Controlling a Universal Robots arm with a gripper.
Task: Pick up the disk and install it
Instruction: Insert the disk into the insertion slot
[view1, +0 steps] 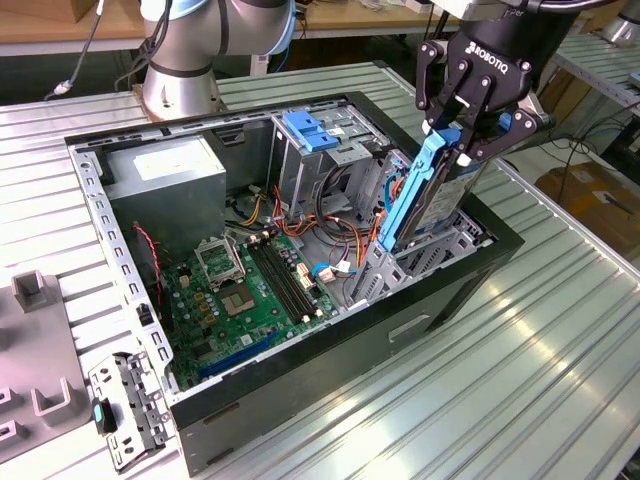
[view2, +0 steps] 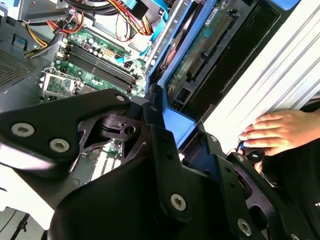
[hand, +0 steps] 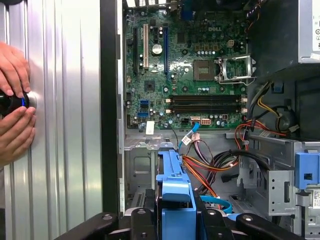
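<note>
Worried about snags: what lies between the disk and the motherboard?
In the exterior view, loose red, orange and blue cables lie between the disk, clamped in the gripper, and the motherboard.

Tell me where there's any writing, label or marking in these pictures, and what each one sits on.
White brand lettering: on the body of the end effector, which grips the disk; a maker's name.
White label: on the power supply; print too small to read.
White printed markings: on the motherboard; a maker's mark and tiny codes, too small to read.
</note>
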